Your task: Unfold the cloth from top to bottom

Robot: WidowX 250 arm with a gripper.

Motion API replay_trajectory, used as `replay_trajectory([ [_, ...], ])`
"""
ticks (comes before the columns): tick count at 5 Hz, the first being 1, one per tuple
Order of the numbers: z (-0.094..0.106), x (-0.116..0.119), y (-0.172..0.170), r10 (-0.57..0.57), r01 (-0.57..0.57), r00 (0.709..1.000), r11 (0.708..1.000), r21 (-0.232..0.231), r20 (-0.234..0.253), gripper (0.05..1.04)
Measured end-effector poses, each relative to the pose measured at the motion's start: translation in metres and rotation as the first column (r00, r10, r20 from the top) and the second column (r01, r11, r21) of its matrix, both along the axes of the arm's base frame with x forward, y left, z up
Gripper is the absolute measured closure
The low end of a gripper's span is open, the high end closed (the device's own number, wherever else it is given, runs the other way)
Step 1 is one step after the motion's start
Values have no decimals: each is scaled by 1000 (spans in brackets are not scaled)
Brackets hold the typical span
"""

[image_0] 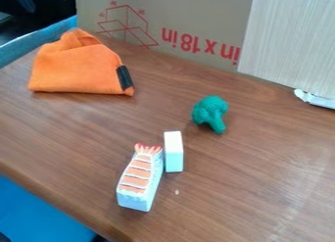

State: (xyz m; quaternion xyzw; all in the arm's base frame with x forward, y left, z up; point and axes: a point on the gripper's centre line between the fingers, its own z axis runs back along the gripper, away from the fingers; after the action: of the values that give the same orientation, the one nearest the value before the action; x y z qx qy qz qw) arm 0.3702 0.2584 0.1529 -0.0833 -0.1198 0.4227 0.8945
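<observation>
An orange cloth (77, 65) lies folded in a rough triangular heap at the upper left of the wooden table, near its back edge. Its top ends in a bunched, looped fold, and a black tag sits at its right corner. The lower edge of the cloth runs nearly straight across the table.
A green toy broccoli (210, 113) lies right of centre. A shrimp-topped block (140, 178) stands close beside a white block (173, 151) nearer the front. A cardboard panel (196, 20) and a pale board (291, 40) rise along the back of the table (255, 187).
</observation>
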Motion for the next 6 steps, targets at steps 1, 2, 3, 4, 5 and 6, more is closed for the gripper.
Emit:
replay_trajectory([
  [1,-24,2,7,15,-15,1000,998,68,-1,84],
  [2,-30,9,10,30,-32,999,992,121,19,84],
  [3,-32,15,17,57,-64,997,984,165,45,84],
  [4,-45,21,13,86,-89,996,985,148,31,84],
  [5,-47,30,18,155,-155,988,976,153,10,84],
  [6,-53,39,20,192,-188,981,969,158,-12,84],
])
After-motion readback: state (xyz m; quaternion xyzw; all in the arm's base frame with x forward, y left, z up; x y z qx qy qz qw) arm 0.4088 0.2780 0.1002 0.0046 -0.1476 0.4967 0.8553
